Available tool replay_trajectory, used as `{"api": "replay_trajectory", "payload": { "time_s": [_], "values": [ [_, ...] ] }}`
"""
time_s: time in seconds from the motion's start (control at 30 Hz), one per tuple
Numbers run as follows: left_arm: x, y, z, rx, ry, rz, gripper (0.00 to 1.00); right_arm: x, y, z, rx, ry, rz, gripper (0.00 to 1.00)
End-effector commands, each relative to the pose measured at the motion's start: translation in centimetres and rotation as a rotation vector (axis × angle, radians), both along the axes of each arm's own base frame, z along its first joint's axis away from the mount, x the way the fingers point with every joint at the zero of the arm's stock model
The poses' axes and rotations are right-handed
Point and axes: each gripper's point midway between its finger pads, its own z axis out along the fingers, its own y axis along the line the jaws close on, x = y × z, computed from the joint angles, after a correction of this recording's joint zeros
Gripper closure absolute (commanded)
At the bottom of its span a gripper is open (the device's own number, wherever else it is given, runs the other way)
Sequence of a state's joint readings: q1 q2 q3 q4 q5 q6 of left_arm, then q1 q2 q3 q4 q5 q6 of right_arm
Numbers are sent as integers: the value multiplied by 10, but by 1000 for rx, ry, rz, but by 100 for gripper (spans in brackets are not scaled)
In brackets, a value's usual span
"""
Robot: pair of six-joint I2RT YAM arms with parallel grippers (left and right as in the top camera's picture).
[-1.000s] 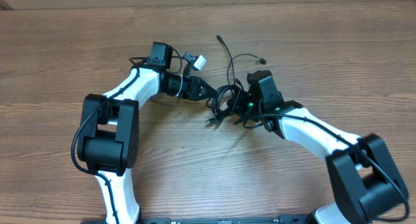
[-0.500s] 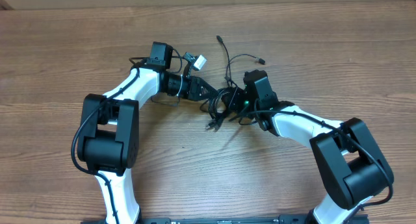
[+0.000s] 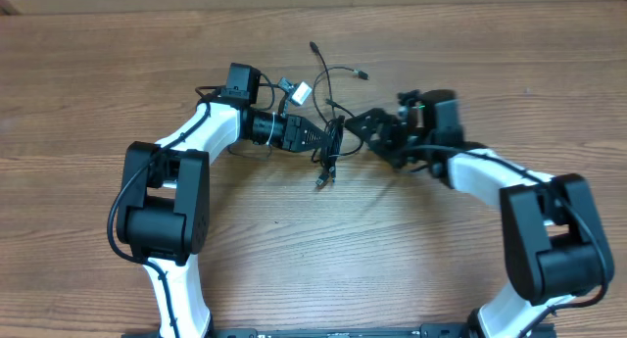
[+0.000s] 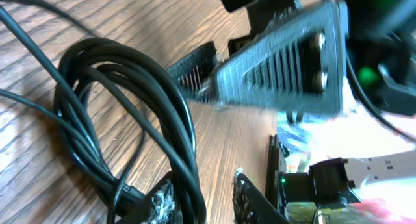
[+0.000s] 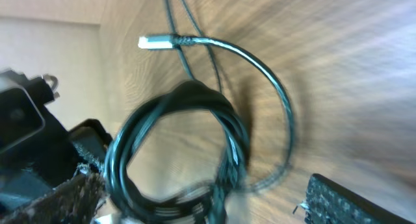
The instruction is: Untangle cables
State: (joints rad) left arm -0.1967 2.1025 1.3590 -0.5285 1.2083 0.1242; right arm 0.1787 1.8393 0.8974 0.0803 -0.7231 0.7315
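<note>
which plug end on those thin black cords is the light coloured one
None of them; the silver-white thing at the far-left edge of the tangle of thin black cords is the left gripper's wrist camera, and the loose plug ends showing are all black.

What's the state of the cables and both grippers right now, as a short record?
cable coil: bunched above the table between the grippers, not untangled
left gripper: at the coil, strands running through its jaws; grip unclear
right gripper: open, beside the coil, clamping nothing
loose ends: two black tips fan out beyond the coil
white wrist camera: mounted on the left gripper
</note>
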Motion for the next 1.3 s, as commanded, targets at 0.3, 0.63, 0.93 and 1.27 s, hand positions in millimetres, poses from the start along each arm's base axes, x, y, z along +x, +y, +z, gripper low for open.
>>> {"api": "replay_trajectory", "payload": {
  "time_s": [0.3,0.63,0.93,1.27],
  "values": [
    [-5,-2,-13,33,-6,-16,71,-60,-20,-36,-124,152,172,0],
    [-4,2,-23,94,3,0,76,-64,-4,-16,-10,64,280,0],
    [-17,-10,11,-116,2,-74,78,-64,0,-12,11,41,300,0],
    [-15,-13,-2,-39,-24,-70,85,-65,25,-23,-128,-82,386,0]
  ]
}}
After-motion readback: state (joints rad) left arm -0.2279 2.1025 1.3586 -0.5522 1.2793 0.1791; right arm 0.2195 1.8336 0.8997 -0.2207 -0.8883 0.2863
